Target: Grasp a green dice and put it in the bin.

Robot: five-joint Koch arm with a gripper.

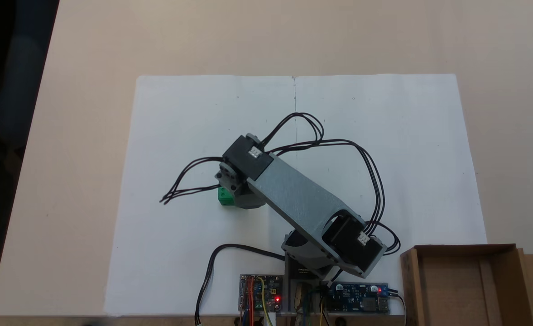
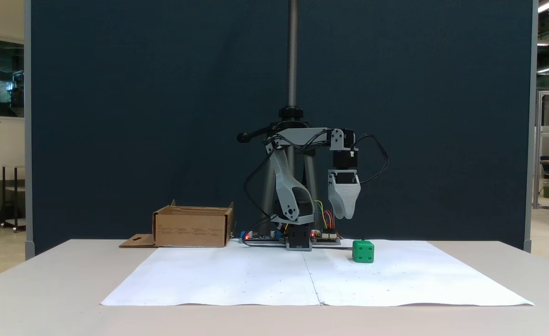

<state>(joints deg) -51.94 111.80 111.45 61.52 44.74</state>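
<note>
The green dice [image 2: 363, 251] rests on the white paper sheet, to the right of the arm's base in this front-on fixed view. From above, the green dice [image 1: 224, 195] peeks out at the left of the wrist, partly covered by it. My gripper [image 2: 344, 216] hangs pointing straight down, a little left of the dice and well above it, touching nothing. Its jaws lie one behind the other, so I cannot tell if there is a gap. The bin [image 1: 463, 283], an open brown cardboard box, sits at the lower right; in the front-on view the bin [image 2: 192, 228] stands left of the base.
A white paper sheet [image 1: 361, 149] covers the middle of the beige table. Circuit boards [image 1: 261, 293] with red lights sit by the arm's base, and black cables [image 1: 189, 181] loop out from the arm. A tripod pole [image 2: 293, 56] rises behind.
</note>
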